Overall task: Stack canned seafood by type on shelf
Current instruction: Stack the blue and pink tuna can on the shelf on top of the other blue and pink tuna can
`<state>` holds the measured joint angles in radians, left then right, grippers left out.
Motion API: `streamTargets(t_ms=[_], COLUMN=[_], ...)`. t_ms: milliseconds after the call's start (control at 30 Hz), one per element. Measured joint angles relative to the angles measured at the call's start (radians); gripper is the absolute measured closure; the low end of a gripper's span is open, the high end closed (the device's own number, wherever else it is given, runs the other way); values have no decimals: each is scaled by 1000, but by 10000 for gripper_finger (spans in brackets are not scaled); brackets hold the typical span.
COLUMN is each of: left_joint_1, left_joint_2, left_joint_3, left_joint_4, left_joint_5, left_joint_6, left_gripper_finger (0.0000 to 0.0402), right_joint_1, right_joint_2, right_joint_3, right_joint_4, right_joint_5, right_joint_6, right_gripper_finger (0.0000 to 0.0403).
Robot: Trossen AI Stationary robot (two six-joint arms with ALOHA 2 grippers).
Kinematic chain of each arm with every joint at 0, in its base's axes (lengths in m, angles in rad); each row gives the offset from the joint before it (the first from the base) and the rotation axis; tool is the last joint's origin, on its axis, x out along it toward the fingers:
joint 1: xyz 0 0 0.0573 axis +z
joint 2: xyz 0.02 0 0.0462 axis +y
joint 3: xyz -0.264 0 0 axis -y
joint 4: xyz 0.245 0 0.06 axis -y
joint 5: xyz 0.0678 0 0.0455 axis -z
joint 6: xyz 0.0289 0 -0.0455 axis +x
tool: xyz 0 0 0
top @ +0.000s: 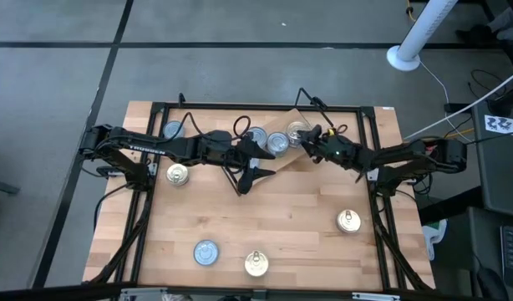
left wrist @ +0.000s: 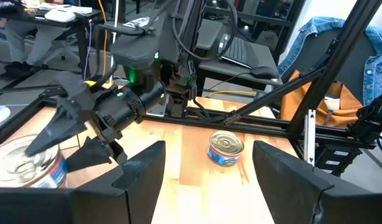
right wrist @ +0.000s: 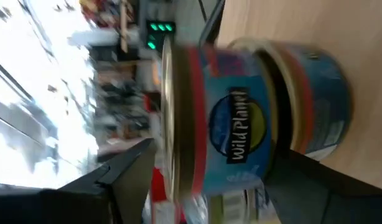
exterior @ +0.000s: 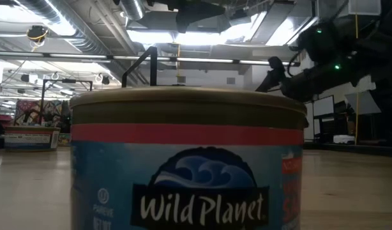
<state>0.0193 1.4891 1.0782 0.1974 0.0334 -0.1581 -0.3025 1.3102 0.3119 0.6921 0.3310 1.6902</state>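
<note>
Tins of fish lay all over our wooden table [top: 273,209]. We saw three silver-topped ones in a row on the light wooden shelf [top: 283,159] near the far edge: one [top: 257,138], a middle one [top: 277,144], and one [top: 297,132] on the right end. Another silver-topped tin [top: 173,130] sat at the far left, and a blue one [top: 205,252] lay near the front. Three gold tins sat apart from each other: one [top: 178,174] on the left, one [top: 348,221] on the right, and one [top: 256,264] at the front. We saw the left gripper [top: 253,164] just in front of the shelf with its fingers spread wide, holding nothing. The right gripper [top: 310,139] was at the right end of the shelf, its fingers wide, one over the lid and one low by the side of the top tin in a stack of two blue tins [right wrist: 253,130], but we could not tell if they squeezed it.
</note>
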Motion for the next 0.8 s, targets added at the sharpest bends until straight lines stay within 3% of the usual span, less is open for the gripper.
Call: streamTargets(t_ms=[300,600,800], left_joint_1=[-13,-33,-47], left_joint_2=[0,0,0], left_joint_3=[0,0,0], left_joint_4=[0,-4,-4], left_joint_5=[0,0,0], left_joint_6=[1,16,35], left_gripper_finger=[164,164,164], right_joint_1=[-40,-45,-45], right_joint_2=[0,2,-1], right_joint_3=[194,308,319], right_joint_4=[-378,-604,-657], right_joint_5=[-87,-125,-126], right_joint_6=[-102,-177,-178], right_gripper_finger=[123,123,123])
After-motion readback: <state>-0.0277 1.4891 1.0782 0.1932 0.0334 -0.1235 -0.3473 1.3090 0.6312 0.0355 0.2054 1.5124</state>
